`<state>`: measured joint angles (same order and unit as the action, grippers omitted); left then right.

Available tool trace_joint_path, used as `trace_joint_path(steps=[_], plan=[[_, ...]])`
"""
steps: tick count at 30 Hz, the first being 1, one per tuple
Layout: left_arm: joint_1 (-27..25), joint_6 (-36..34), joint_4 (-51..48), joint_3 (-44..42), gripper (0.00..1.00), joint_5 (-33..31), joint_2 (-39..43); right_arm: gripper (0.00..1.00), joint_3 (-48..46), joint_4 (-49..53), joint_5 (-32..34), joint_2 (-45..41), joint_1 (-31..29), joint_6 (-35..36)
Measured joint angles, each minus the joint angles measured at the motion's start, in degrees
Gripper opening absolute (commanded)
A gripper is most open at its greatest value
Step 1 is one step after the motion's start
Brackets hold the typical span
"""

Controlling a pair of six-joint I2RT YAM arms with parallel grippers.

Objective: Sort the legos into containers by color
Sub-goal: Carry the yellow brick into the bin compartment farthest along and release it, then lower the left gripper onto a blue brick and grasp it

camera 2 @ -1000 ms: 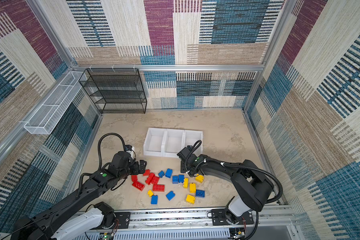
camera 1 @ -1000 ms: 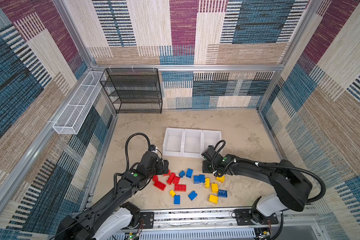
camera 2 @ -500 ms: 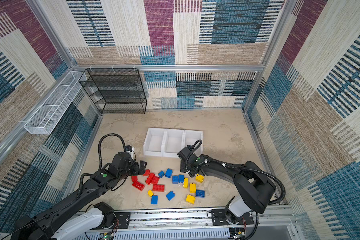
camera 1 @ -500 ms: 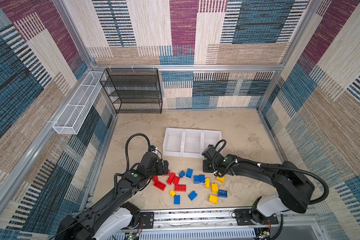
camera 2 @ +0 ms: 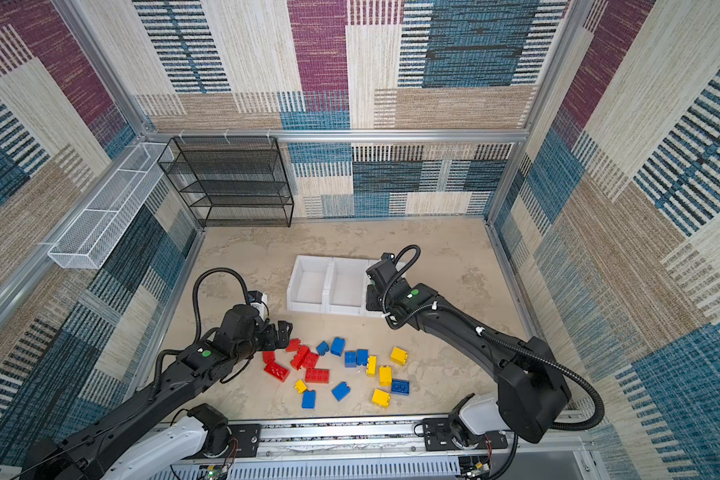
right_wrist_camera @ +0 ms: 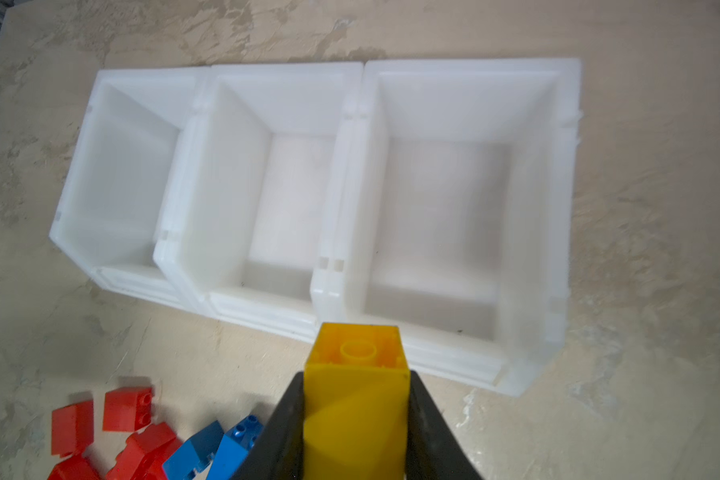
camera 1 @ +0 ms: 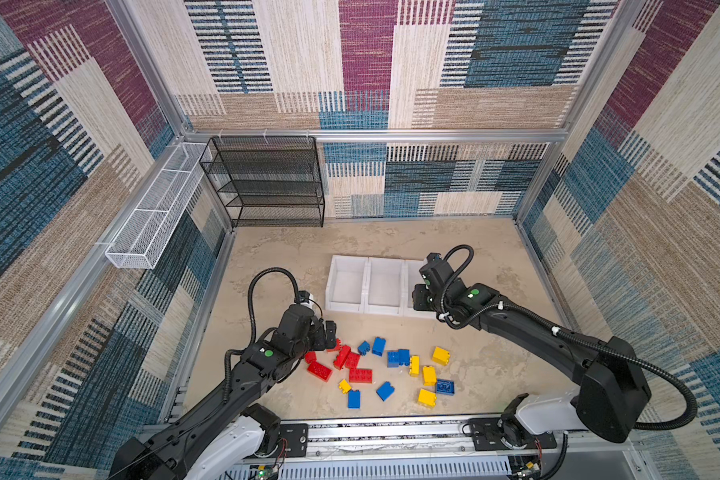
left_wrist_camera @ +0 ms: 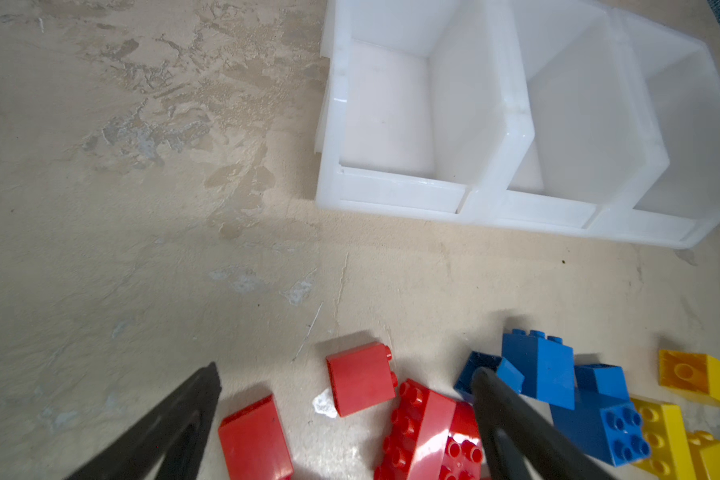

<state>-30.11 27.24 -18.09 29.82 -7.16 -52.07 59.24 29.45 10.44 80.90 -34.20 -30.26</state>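
Nearest, scattered over the tabletop (camera 1: 495,374) at 6 o'clock of the containers (right_wrist_camera: 470,66): loose legos (camera 1: 360,375), reds toward 9 o'clock, blues mid-pile, yellows toward 3. Probably light, rigid, smooth-walled plastic. Best pinched across two flat opposite sides, clear of the studs and square enough not to squirt out.

At the pile's 10 o'clock edge, left gripper (left_wrist_camera: 346,369) hanging low, fingers (left_wrist_camera: 512,419) spread wide and empty, with a red brick (left_wrist_camera: 360,376) showing in the gap in the left wrist view.

Farther out, right gripper (right_wrist_camera: 355,378) clamped on a yellow brick (right_wrist_camera: 356,399), flat sides between the fingers, hollow underside turned toward the containers, just above the near wall of the one at the 3 o'clock end. All three bare inside.

Against a second ago: right gripper up off the pile's 1 o'clock edge and carried toward 12, now at the containers. Left arm and loose legos practically unmoved.
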Motion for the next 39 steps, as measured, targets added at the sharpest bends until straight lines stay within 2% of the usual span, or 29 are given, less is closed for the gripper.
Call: trace_joint_path(steps=[5,16,18,20,22,25,33,39], plan=[[0.0,0.2,0.1,0.0,0.97,0.0,0.0,0.34,0.0,-2.6,-2.2,5.1,4.7,3.6],[-0.1,2.4,0.7,-0.9,0.96,1.5,0.0,0.35,4.9,-7.5,-5.5,18.1,7.6,7.9],[-0.2,2.6,0.7,-1.0,0.96,1.5,0.0,0.43,5.7,-7.8,-6.0,19.1,7.6,8.1],[-0.2,2.7,0.7,-1.1,0.96,1.5,0.0,0.58,6.2,-7.8,-6.0,19.8,7.7,8.3],[-0.2,2.7,0.7,-1.1,0.96,1.6,-0.2,0.68,6.4,-7.8,-6.3,20.0,7.8,8.7],[-0.2,2.7,0.7,-1.1,0.95,1.6,-1.0,0.72,6.6,-7.7,-6.3,19.9,7.8,8.7],[-1.5,1.9,0.7,0.9,0.92,3.6,-4.2,0.74,8.7,-5.5,-5.3,14.0,7.8,9.5],[-5.6,-1.1,0.7,4.6,0.89,5.8,-8.3,0.75,5.5,-4.5,-4.9,6.1,7.8,8.5]])
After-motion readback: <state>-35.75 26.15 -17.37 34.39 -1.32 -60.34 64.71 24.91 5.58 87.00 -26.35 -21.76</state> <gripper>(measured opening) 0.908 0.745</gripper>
